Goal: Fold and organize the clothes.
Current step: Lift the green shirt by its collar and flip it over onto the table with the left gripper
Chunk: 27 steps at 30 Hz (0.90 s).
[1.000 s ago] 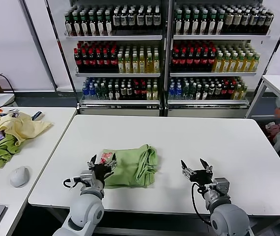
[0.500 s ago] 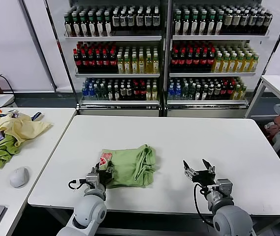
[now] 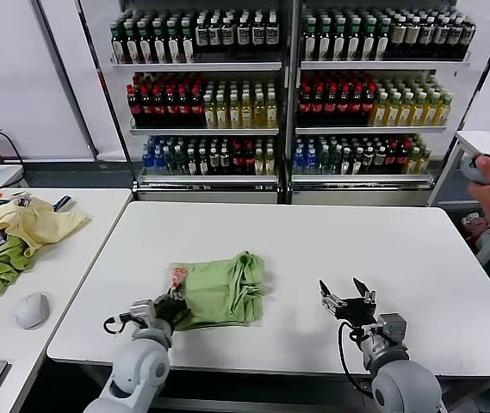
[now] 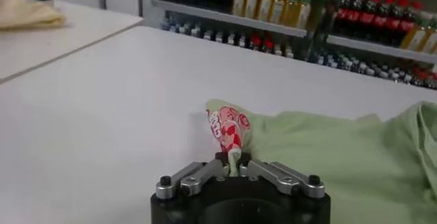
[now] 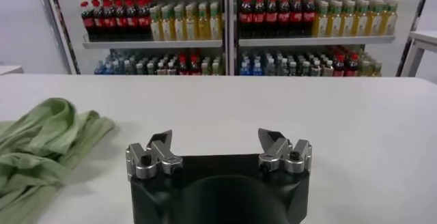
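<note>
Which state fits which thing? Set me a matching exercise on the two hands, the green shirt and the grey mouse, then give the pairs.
Things:
1. left hand
2. right hand
3. light green soft-fabric polo shirt
4. grey rounded computer mouse

States:
A. lies on the side table beside the main white table
B. open, over bare tabletop, holding nothing
C. shut on a fabric edge near the red-and-white patch
D. laid in a rough rectangle on the main white table

Pairs: 1-C, 2-B, 3-D, 4-A

Bottle labels (image 3: 227, 107) too small to read.
</note>
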Tool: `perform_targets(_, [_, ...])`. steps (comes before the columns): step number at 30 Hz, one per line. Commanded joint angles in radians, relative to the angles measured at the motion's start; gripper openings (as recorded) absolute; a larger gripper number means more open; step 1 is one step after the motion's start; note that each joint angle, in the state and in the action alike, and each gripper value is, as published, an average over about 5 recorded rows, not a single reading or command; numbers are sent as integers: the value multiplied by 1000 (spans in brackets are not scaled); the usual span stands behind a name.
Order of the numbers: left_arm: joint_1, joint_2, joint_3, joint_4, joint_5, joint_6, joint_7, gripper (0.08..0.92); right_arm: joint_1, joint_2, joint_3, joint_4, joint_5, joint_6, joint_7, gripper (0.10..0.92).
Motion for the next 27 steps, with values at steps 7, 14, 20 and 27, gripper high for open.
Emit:
perform_targets(7, [-3, 209, -376, -187, -395, 19, 19, 113, 19, -4, -2, -11, 13, 7, -2, 823])
perform_targets(14, [-37, 320, -432, -275, -394, 42, 40, 113, 35, 10, -10, -4, 19, 7, 0, 823])
perform_targets(20, [-38, 223, -169, -338, -111, 39, 58, 113, 20, 11, -10, 20, 18, 9, -1, 823])
perform_targets(27, [-112, -19, 217, -126, 310, 30, 55, 113, -2, 6, 17, 39, 28, 16, -3, 823])
